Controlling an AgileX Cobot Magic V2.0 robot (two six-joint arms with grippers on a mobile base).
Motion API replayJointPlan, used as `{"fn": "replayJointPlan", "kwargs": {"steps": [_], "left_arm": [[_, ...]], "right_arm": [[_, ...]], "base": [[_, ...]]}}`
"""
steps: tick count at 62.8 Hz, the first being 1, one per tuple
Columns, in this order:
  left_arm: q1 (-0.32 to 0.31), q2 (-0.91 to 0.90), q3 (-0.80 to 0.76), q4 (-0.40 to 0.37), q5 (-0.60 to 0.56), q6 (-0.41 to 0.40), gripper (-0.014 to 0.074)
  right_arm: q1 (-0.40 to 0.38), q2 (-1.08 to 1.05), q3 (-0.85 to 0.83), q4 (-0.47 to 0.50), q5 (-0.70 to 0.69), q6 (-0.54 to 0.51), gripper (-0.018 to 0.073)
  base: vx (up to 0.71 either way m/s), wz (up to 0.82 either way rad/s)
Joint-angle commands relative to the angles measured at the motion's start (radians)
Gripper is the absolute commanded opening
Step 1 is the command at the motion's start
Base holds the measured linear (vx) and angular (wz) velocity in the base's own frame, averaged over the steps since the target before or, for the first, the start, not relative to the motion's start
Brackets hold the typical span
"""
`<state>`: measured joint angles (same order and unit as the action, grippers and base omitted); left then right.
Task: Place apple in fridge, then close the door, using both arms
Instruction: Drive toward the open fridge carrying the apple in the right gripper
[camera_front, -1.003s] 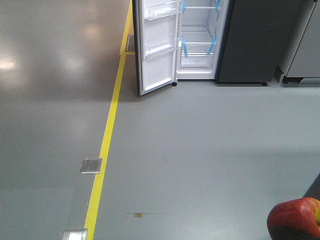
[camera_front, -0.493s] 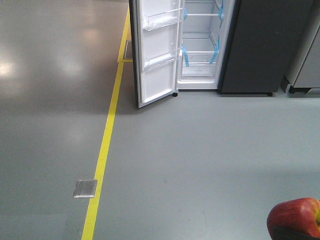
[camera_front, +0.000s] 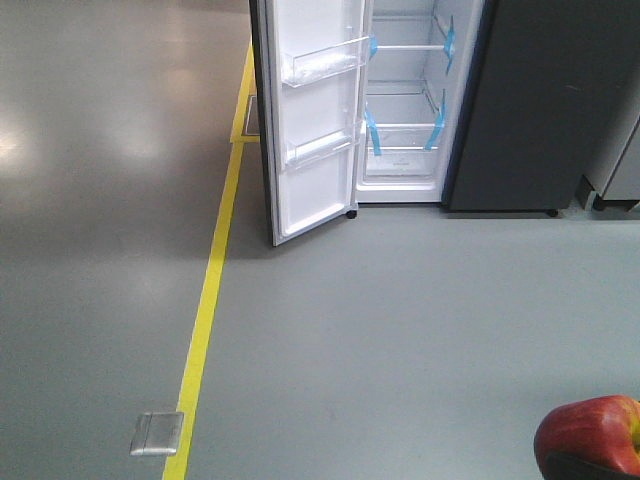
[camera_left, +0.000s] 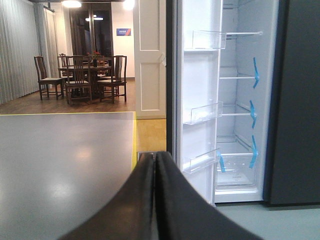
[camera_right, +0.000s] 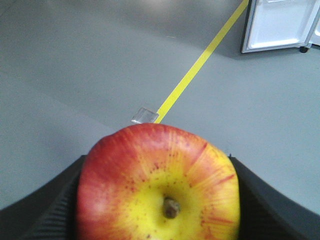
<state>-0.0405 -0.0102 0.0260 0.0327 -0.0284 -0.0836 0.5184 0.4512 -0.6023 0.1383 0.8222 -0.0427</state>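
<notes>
The apple (camera_front: 590, 437), red with a yellow patch round its stem, shows at the bottom right corner of the front view. It fills the right wrist view, where my right gripper (camera_right: 159, 202) is shut on the apple (camera_right: 157, 180) with black fingers (camera_right: 47, 210) on both sides. The fridge (camera_front: 530, 100) stands ahead across the floor, its white inside and blue-taped shelves (camera_front: 405, 125) showing. The door (camera_front: 315, 120) is swung open to the left, with clear bins on its white lining. My left gripper (camera_left: 155, 156) is shut and empty, pointing at the fridge door (camera_left: 200, 100).
A yellow floor line (camera_front: 205, 300) runs toward the door's left side, with a metal floor plate (camera_front: 157, 433) on it. A grey cabinet (camera_front: 622, 150) stands right of the fridge. Far left in the left wrist view are a dining table and chairs (camera_left: 85, 75).
The fridge has grown larger and slid lower in the front view, and the floor plates have slid toward me. The apple stays at the same corner, still gripped.
</notes>
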Motion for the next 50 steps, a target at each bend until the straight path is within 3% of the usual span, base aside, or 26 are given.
{"fn": "replayJointPlan", "kwargs": {"steps": [1,50], "left_arm": [[0.001,-0.015,0.021,-0.009,-0.075,-0.005,-0.0006],[0.001,-0.015,0.021,-0.009,-0.075,-0.005,-0.0006]], "right_arm": [[0.003,0.006,-0.030,0.005,-0.075,-0.008,0.0356],[0.003,0.006,-0.030,0.005,-0.075,-0.008,0.0356]], "base": [[0.32,-0.01],[0.31,0.00]]}}
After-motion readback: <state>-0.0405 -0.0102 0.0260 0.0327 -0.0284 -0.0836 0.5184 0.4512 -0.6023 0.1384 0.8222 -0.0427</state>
